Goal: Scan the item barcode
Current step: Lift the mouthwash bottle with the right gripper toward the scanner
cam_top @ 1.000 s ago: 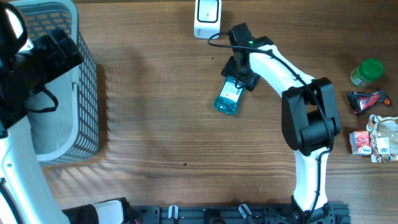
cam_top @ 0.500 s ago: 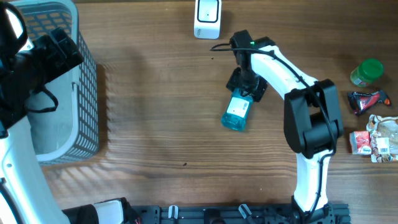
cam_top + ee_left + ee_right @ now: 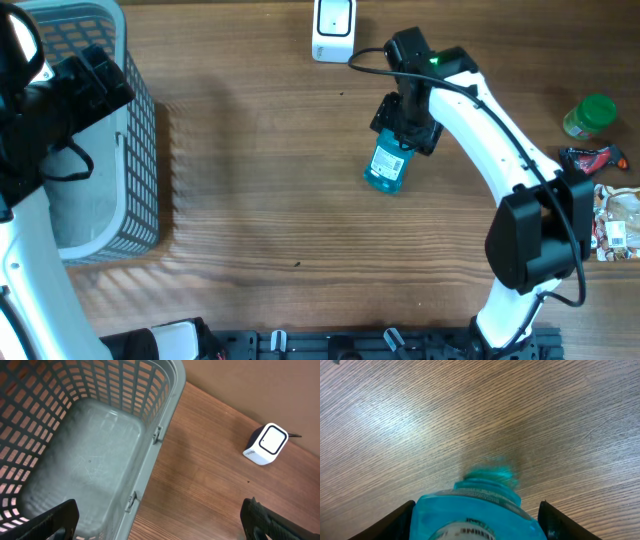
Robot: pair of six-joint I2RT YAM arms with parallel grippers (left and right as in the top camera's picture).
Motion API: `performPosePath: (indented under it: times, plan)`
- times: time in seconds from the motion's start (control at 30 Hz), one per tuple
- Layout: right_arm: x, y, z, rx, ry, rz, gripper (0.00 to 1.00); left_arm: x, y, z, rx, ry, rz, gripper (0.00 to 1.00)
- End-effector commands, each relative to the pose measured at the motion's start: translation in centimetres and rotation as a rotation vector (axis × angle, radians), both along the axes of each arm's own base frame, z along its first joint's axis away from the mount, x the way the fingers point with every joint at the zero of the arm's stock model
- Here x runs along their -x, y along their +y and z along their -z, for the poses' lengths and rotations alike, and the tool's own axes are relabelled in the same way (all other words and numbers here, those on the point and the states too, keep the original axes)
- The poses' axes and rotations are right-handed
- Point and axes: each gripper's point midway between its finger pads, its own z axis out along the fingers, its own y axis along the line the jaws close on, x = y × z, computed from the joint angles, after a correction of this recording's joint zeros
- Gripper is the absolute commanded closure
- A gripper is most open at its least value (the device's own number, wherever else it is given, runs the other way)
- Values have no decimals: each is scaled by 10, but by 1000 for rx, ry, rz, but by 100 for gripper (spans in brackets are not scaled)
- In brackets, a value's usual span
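Note:
My right gripper [image 3: 403, 128] is shut on a teal-blue bottle [image 3: 386, 168], holding it by its body with the base end pointing toward the table's front. A white label [image 3: 390, 158] faces up. In the right wrist view the bottle [image 3: 480, 505] fills the space between the two black fingers of the gripper [image 3: 476, 522], with teal light through it blurred over the wood. The white barcode scanner [image 3: 333, 28] stands at the back edge, up and left of the bottle. My left gripper [image 3: 160, 522] hangs open over the rim of the grey basket [image 3: 165, 415], holding nothing.
The grey slatted basket [image 3: 140, 150] stands at the left side. At the right edge are a green-lidded jar [image 3: 590, 113], a dark snack packet [image 3: 590, 160] and crumpled food packs [image 3: 605, 225]. The scanner [image 3: 266, 444] also shows in the left wrist view.
The right arm has swung to the right with the bottle, which dipped toward the front and then came back a little. The left arm has not moved.

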Motion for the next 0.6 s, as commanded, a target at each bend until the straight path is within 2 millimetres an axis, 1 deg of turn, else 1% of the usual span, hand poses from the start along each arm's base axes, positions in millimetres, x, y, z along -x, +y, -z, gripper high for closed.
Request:
performPosePath:
  times: [0.0,0.13,0.2,0.4,0.57]
  plan:
    - [8,10,-7,-30,0,-38,53,0,2,-3,3,-10,-6,0]
    - [12,25,-7,-31,-7,-75,53,0,2,-3,3,-10,-6,0]
    - [14,28,-7,-21,-9,-90,53,0,2,-3,3,-10,-6,0]
    - [21,36,-7,3,-6,-123,54,0,2,-3,3,-10,-6,0]
    - [27,36,-6,8,17,-127,53,0,2,-3,3,-10,-6,0]
